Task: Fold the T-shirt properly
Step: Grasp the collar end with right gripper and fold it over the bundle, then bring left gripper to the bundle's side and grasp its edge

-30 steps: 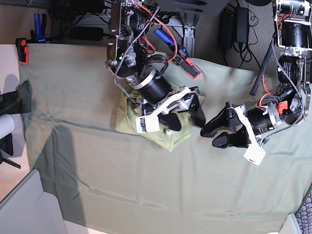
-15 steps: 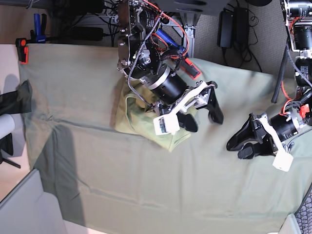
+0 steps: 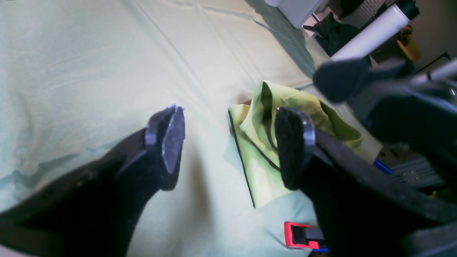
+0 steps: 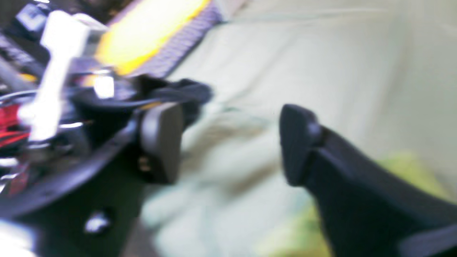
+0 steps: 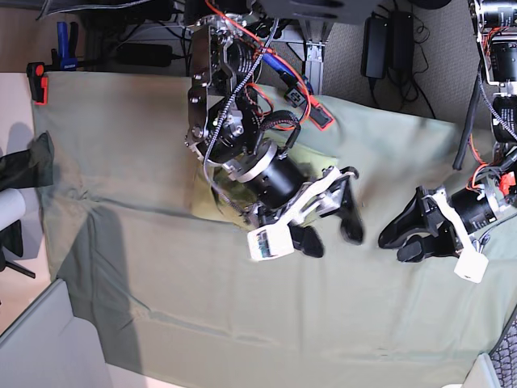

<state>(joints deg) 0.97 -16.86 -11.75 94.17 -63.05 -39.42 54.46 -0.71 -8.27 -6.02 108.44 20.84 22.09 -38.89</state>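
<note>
The T-shirt [image 5: 203, 202] lies as a small pale yellow-green bundle on the table cloth [image 5: 242, 307], mostly hidden under the right arm. My right gripper [image 5: 327, 226] hangs just past the bundle's front right edge, jaws apart and empty. The right wrist view is blurred; my right gripper [image 4: 228, 142] shows only cloth between its fingers, with a yellow-green smear of T-shirt [image 4: 410, 167] behind. My left gripper [image 5: 400, 238] is open farther right, apart from the shirt. In the left wrist view my left gripper [image 3: 230, 146] is empty, and the folded T-shirt [image 3: 260, 150] lies beyond it.
A red-and-black clamp [image 5: 321, 117] sits on the cloth's far edge behind the shirt, seen also as the clamp [image 3: 301, 235]. Another red clamp [image 5: 35, 83] holds the far left corner. A white roll [image 5: 8, 210] and dark cloth [image 5: 28, 162] are at the left, a grey bin [image 5: 40, 347] front left.
The right gripper swung off the shirt toward its front right edge, and its jaws narrowed a little. The left arm drew back to the right, away from the shirt.
</note>
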